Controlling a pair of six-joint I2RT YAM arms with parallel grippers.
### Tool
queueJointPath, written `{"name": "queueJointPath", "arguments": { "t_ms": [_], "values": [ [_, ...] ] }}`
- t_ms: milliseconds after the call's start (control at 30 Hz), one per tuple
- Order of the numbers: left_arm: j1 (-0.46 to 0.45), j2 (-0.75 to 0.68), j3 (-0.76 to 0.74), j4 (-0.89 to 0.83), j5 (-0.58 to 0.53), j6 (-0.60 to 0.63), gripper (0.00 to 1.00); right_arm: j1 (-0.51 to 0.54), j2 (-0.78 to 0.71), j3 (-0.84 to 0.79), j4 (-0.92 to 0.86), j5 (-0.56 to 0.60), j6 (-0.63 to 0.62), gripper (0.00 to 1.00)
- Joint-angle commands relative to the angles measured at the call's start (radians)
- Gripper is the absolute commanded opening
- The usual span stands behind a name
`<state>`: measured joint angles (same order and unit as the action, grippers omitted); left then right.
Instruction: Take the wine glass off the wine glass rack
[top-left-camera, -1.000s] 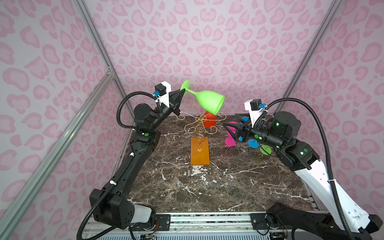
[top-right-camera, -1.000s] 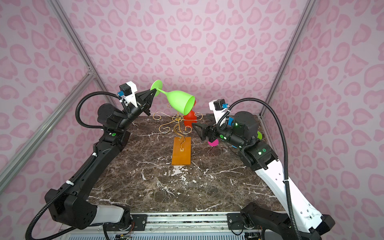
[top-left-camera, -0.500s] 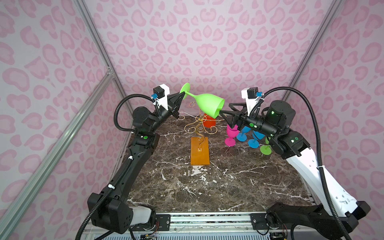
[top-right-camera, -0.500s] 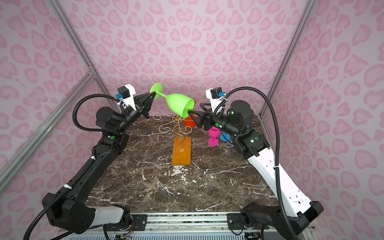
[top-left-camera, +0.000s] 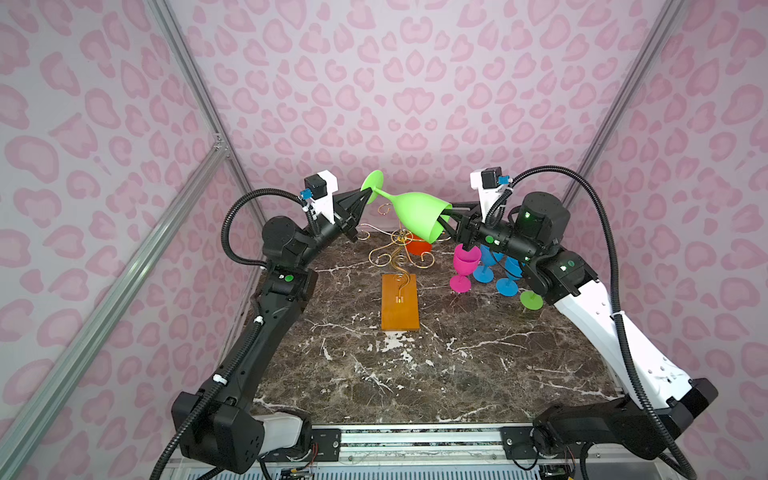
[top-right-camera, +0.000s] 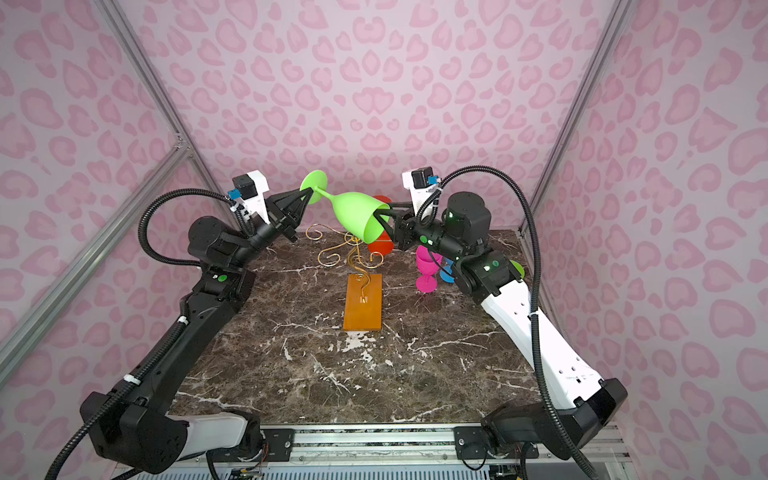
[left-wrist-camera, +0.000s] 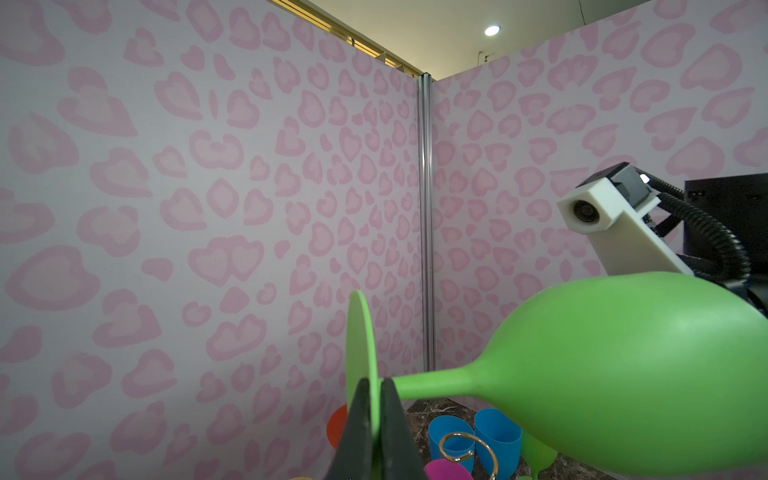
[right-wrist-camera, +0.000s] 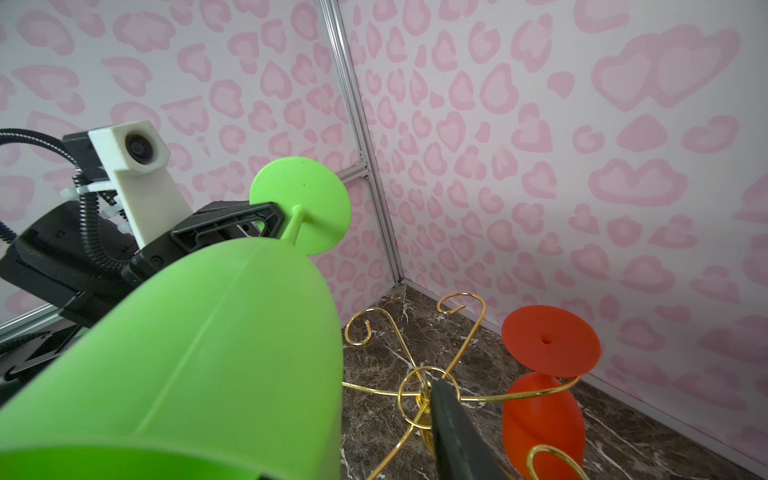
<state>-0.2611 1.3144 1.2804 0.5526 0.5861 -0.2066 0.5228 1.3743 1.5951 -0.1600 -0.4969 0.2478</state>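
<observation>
Left hand (top-left-camera: 368, 196) clamps wine glass (top-left-camera: 415, 210) foot; right hand (top-left-camera: 448, 217) at rim.

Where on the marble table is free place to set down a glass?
Free: the near half of the marble table, in front of the wine glass rack, and the strip left of it. Crowded: far right, around the pink glass and blue glasses, and by the red glass.

The green wine glass (top-left-camera: 415, 212) lies nearly sideways in the air. Beneath it the gold wire rack (top-left-camera: 400, 307) stands upright.
</observation>
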Motion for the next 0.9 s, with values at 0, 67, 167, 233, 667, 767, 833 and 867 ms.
{"name": "queueJointPath", "arguments": {
  "t_ms": [0,67,167,233,667,767,833,867],
  "values": [
    [0.002,-0.003,-0.004,0.033,0.030,-0.023,0.03,0.002,-0.001,-0.010,0.065,-0.017,0.030,0.29],
    [0.002,-0.003,-0.010,0.028,0.019,-0.018,0.03,0.002,-0.002,-0.012,0.065,-0.016,0.041,0.23],
    [0.002,-0.005,-0.019,0.022,0.003,-0.012,0.03,0.006,-0.003,-0.018,0.069,-0.031,0.063,0.11],
    [0.002,-0.006,-0.019,0.014,-0.002,-0.009,0.03,0.013,-0.005,-0.023,0.068,-0.029,0.068,0.03],
    [0.002,-0.053,-0.036,-0.060,-0.131,0.032,0.32,0.023,-0.120,-0.057,0.017,0.116,0.063,0.00],
    [0.005,-0.073,-0.039,-0.102,-0.207,0.029,0.39,0.004,-0.179,-0.066,-0.017,0.165,0.046,0.00],
    [0.009,-0.086,-0.042,-0.130,-0.257,0.032,0.42,-0.016,-0.220,-0.075,-0.054,0.191,0.036,0.00],
    [0.012,-0.096,-0.049,-0.142,-0.287,0.034,0.43,-0.029,-0.244,-0.082,-0.078,0.202,0.030,0.00]
  ]
}}
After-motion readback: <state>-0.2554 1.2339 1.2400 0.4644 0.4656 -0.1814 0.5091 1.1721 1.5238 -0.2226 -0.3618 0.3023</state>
